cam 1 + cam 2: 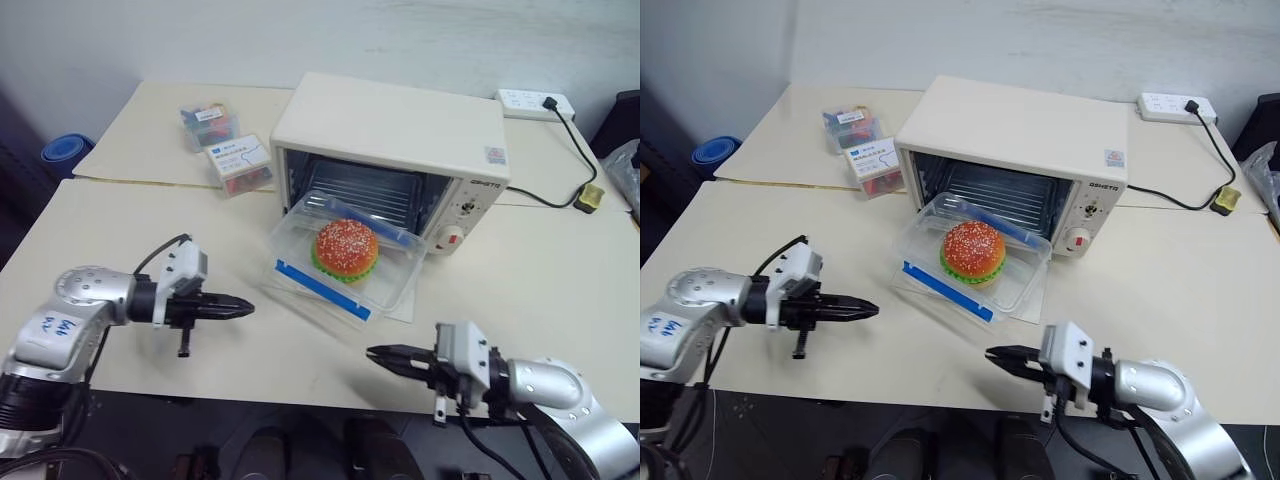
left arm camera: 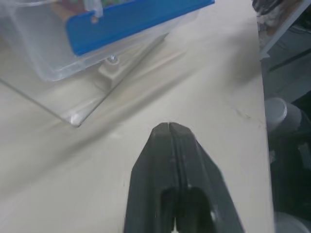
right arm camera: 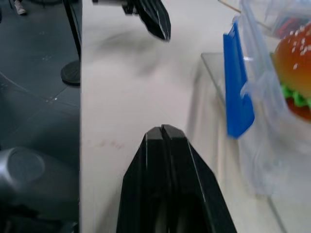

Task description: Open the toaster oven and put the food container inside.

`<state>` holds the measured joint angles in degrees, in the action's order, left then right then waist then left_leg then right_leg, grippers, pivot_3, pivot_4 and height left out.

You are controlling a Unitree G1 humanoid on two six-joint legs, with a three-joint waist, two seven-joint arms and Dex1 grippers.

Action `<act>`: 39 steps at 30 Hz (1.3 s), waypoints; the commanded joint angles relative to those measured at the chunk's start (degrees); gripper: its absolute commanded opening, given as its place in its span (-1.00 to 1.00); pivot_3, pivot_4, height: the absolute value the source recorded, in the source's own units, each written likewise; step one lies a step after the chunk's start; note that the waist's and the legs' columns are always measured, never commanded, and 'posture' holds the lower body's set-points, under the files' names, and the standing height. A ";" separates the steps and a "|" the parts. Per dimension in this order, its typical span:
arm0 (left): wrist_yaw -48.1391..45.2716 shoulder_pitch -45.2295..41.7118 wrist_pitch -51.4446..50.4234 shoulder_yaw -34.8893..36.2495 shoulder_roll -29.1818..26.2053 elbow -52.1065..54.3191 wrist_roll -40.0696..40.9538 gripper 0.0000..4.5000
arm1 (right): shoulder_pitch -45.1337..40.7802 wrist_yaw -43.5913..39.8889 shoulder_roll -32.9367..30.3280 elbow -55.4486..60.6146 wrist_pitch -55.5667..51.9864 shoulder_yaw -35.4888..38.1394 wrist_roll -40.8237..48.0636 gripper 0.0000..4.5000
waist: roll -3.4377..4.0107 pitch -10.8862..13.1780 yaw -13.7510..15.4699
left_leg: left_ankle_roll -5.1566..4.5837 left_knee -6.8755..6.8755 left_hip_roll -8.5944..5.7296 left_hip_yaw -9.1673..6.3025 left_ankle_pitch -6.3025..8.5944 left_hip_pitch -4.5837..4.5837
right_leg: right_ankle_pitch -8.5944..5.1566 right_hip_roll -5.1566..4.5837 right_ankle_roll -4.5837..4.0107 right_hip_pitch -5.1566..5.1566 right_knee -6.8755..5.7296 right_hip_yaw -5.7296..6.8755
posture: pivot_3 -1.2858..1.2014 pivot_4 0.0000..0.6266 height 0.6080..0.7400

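The cream-white toaster oven (image 1: 390,125) stands with its cavity open and its glass door (image 2: 73,114) folded down flat. The food container (image 1: 345,262), clear with blue side clips (image 1: 322,290) and a sesame burger (image 1: 346,248) inside, rests on the lowered door with its far end at the oven's mouth. My left gripper (image 1: 245,308) hovers left of the container, pointing at it, shut and empty. My right gripper (image 1: 375,353) is near the table's front edge, below the container, also shut and empty. The right wrist view shows the blue clip (image 3: 235,92) and the left gripper (image 3: 160,26).
Two small clear boxes (image 1: 208,125) (image 1: 240,165) sit left of the oven. A white power strip (image 1: 535,102) and black cord (image 1: 570,150) lie at the back right. The table's front edge runs just under both grippers.
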<state>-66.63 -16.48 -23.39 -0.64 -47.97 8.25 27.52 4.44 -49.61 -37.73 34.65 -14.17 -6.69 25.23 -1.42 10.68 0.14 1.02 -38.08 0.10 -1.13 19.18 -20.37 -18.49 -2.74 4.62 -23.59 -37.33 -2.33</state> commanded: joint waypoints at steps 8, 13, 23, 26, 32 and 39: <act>14.58 -8.72 1.74 -2.97 15.66 -6.50 -6.73 -1.00 | -16.95 9.14 5.84 -10.33 -1.28 0.36 -7.64 -0.98 | 0.00 0.00 -0.36 | -0.01 -0.08 -0.04 0.04 0.00 -0.07 | 0.05 0.08 0.09 -0.10 -0.09 0.02 | 0.03 -0.52 1.00; 21.54 -12.00 -0.25 -0.54 21.78 -9.12 -6.47 -1.00 | -22.26 9.80 7.80 -17.97 2.76 0.88 -10.01 -0.98 | 0.00 0.00 -0.42 | 0.00 -0.07 -0.01 0.06 -0.01 -0.08 | 0.05 0.13 0.10 -0.14 -0.11 0.01 | 0.03 -0.52 1.00; 31.87 -19.83 7.04 0.31 30.92 -20.03 -11.38 -1.00 | -31.89 17.68 16.38 -33.03 10.68 0.49 -17.89 -0.98 | 0.00 0.00 -0.36 | 0.07 -0.19 -0.05 0.10 -0.07 -0.09 | 0.07 0.11 0.14 -0.16 -0.19 0.01 | 0.03 -0.52 1.00; 33.44 -21.54 8.92 0.87 33.07 -22.60 -11.81 -1.00 | -33.40 18.66 18.25 -35.59 11.34 0.15 -19.13 -0.98 | 0.00 0.00 -0.36 | 0.32 -0.14 -0.04 0.11 -0.21 -0.13 | 0.08 0.11 0.14 -0.17 -0.16 0.01 | 0.03 -0.52 1.00; 26.64 -15.72 4.71 1.41 27.88 -11.58 -8.24 -1.00 | -29.98 11.92 16.13 -27.58 8.20 3.10 -11.65 -0.98 | 0.00 -0.01 -0.96 | 0.37 -0.14 -0.02 0.14 -0.24 -0.50 | 0.10 0.11 0.19 -0.52 -0.33 -0.04 | 0.03 -0.52 1.00; 9.86 -1.58 6.59 12.70 14.97 5.46 4.88 -0.49 | -18.49 -1.79 4.88 -20.48 10.46 14.03 0.11 -1.00 | 0.00 0.00 -1.67 | 0.42 -0.14 0.04 0.11 -0.26 -0.92 | 0.10 0.09 0.19 -0.90 -0.37 -0.05 | 0.03 -0.52 1.00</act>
<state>-51.15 -19.91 -20.41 8.24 -29.78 10.00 29.62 -16.03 -47.71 -30.66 13.47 -4.95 3.54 22.60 -1.42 10.68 -1.52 1.42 -38.23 0.13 -1.01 18.92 -21.25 -18.38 -2.66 4.81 -24.44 -37.58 -2.38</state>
